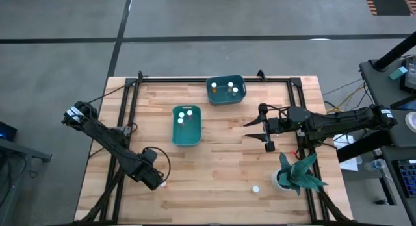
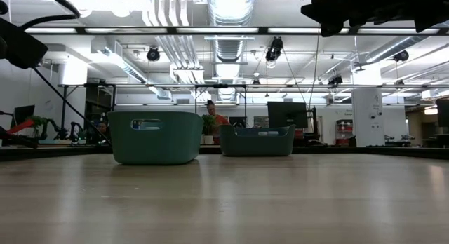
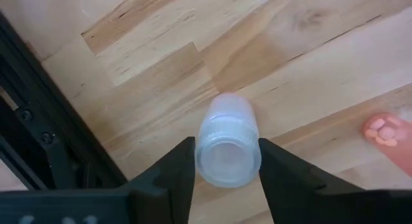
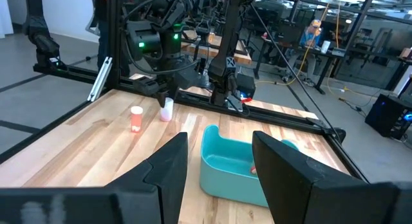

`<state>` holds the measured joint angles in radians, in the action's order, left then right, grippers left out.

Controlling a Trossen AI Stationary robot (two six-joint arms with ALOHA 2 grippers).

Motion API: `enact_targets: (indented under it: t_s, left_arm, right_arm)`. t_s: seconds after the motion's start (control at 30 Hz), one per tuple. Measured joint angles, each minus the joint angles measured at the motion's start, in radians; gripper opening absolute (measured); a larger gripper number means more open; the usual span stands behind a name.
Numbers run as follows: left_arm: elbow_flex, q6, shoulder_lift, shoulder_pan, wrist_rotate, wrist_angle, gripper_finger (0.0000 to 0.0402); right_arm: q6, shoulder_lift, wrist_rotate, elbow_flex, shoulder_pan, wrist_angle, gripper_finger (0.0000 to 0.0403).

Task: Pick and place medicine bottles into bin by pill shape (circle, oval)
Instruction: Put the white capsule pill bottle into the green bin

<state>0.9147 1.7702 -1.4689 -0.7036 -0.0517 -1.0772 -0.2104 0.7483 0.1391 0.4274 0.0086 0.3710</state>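
A small pale medicine bottle [image 3: 228,143] stands upright on the wooden table near its front left corner, and shows in the right wrist view as a pale bottle [image 4: 167,110]. My left gripper [image 3: 227,169] points down over it, closing on it. An orange-tinted bottle [image 3: 386,130] stands close by on the table. My right gripper [image 4: 219,179] hangs open above the table's right side, holding nothing. Two teal bins [image 1: 186,134] [image 1: 225,99] hold a few white-capped bottles. One more bottle [image 1: 256,189] stands near the front edge. My left gripper has the pale bottle's upper end, at the cap's sides [image 3: 203,156], between its two fingers [image 3: 177,169]. The fingers come from above, pointing down. The bottle stands upright with its base on the table.
A teal-leaved plant in a white pot [image 1: 296,175] stands at the front right, next to the loose bottle. Black frame rails [image 1: 127,115] run along the table's left, right and far sides. In the low view, both bins [image 2: 156,137] [image 2: 257,140] stand far back on the table.
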Motion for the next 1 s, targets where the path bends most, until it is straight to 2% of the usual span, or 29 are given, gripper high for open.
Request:
enact_targets:
  t_s: [0.1, 0.27, 0.57, 0.8, 1.0]
  left_arm:
    - [0.000, 0.000, 0.002, 0.000, 0.000, -0.004, 0.0121]
    - [0.027, -0.005, 0.017, 0.011, -0.007, -0.020, 0.0123]
    - [0.191, -0.054, 0.032, 0.068, -0.007, -0.181, 0.0123]
    - [0.305, -0.142, 0.031, 0.159, -0.006, -0.199, 0.0123]
    - [0.387, -0.247, 0.030, 0.233, 0.041, -0.201, 0.0123]
  right_arm:
    - [0.000, 0.000, 0.000, 0.000, 0.000, 0.000, 0.0166]
    - [0.000, 0.000, 0.000, 0.000, 0.000, 0.000, 0.0166]
    - [-0.011, 0.000, 0.000, 0.000, 0.000, 0.000, 0.0166]
    - [-0.026, 0.000, 0.000, 0.000, 0.000, 0.002, 0.0166]
    - [-0.030, 0.000, 0.000, 0.000, 0.000, 0.004, 0.0166]
